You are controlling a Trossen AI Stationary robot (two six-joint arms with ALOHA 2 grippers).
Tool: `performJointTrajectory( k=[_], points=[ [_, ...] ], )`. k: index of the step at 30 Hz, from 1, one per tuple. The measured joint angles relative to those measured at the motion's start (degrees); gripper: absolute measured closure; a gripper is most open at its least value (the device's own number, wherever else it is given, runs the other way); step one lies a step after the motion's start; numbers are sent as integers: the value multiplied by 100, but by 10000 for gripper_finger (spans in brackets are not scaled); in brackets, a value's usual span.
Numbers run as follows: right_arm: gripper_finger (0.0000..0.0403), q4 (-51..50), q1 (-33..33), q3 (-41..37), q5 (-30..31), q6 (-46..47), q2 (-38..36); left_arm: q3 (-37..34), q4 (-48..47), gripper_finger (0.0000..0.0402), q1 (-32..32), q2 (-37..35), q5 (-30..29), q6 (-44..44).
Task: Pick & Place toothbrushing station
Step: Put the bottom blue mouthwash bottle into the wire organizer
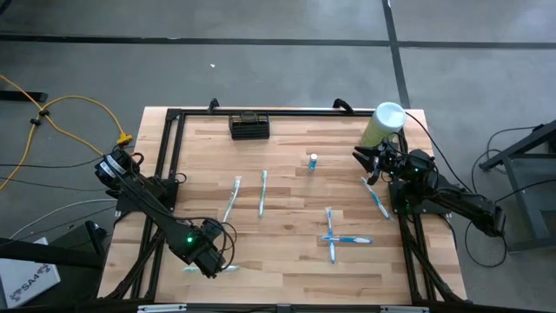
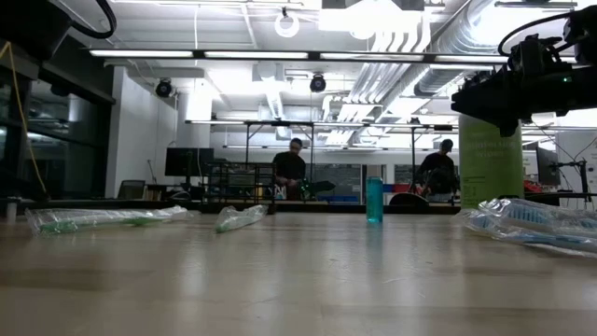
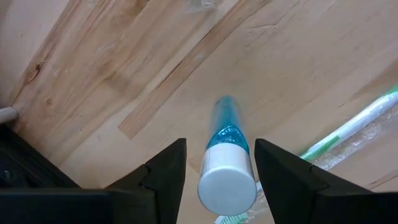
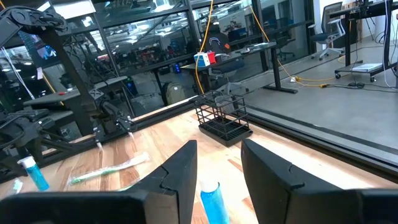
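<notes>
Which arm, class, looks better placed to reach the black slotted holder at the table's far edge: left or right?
Probably the right. The right gripper hovers nearer the holder, with a small blue bottle between them. The left gripper sits at the near edge, its fingers around a small tube.

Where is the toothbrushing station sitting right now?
In the high view, the black toothbrushing station stands at the table's far edge, left of centre, well apart from both claws; the nearest things are two wrapped toothbrushes toward the middle.
</notes>
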Motion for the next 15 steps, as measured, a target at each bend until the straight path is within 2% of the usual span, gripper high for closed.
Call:
performJointTrajectory(
  k=[15],
  points=[
    [286,0,1,1,0,1,0,0,0,267,0,-7,54,-133]
  ],
)
